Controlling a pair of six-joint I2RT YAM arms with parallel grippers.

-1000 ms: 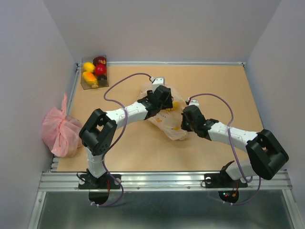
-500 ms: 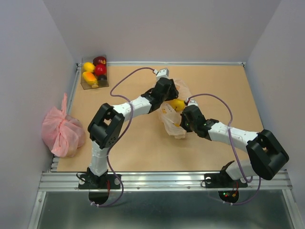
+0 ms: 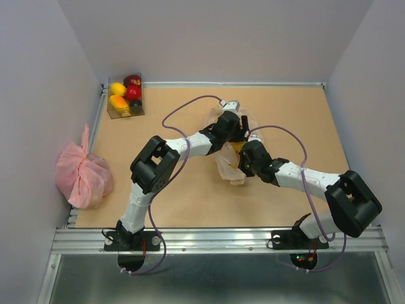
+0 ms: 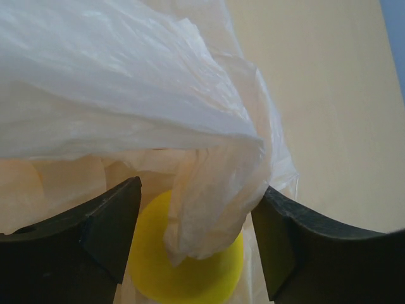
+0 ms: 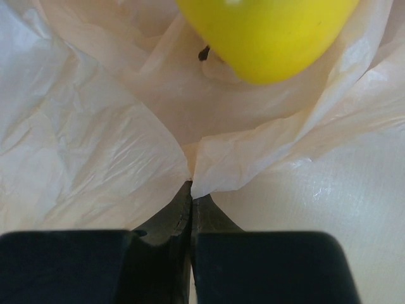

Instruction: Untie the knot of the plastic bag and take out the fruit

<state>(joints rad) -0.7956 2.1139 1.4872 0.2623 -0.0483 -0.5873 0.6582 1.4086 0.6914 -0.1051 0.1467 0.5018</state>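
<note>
Your right hand (image 5: 191,190) is clamped on a pinch of the plastic bag (image 3: 226,170), which lies mid-worktop between the two arms. That anchor looks meant to hold the mouth taut while your left hand (image 4: 196,209), spread wide and gripping nothing, straddles a loose fold above the yellow fruit (image 4: 190,278) inside. No knot shows, so judge the bag opened; the bare worktop (image 3: 297,114) to the far right gives lifting room, with the walls and the fruit box (image 3: 124,97) well apart.
</note>
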